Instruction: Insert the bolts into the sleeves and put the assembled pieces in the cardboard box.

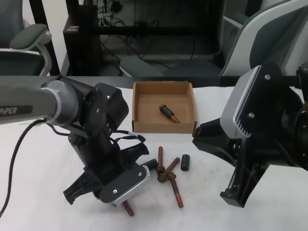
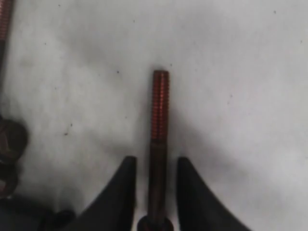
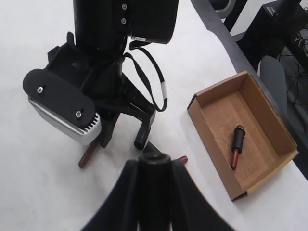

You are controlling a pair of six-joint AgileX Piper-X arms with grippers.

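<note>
- Bolt (image 2: 160,110) lies flat on the white table (image 2: 240,72), on the near side of the cardboard box (image 1: 139,126) and well apart from it. Its threaded end sticks out past the fingertips.
- Left gripper (image 2: 156,163) is down over that bolt. Its 2 fingers (image 2: 120,192) are narrowly parted, 1 on each side of the plain shank, with a thin gap showing on both sides.
- Loose bolts (image 1: 177,190), 3 of them, lie in a small cluster nearer the box, their heads close together.
- Loose sleeve (image 1: 185,162), short and black, lies just beside that cluster, on its right.
- Right gripper (image 3: 154,164) hangs above the table off the box's near right corner. Its jaws are closed narrow on a black held sleeve (image 3: 154,158), seen end-on.
- Box stands open-topped. 1 assembled piece (image 1: 168,112), a dark sleeve on a reddish bolt, lies slantwise on its floor, clear of the walls.
</note>
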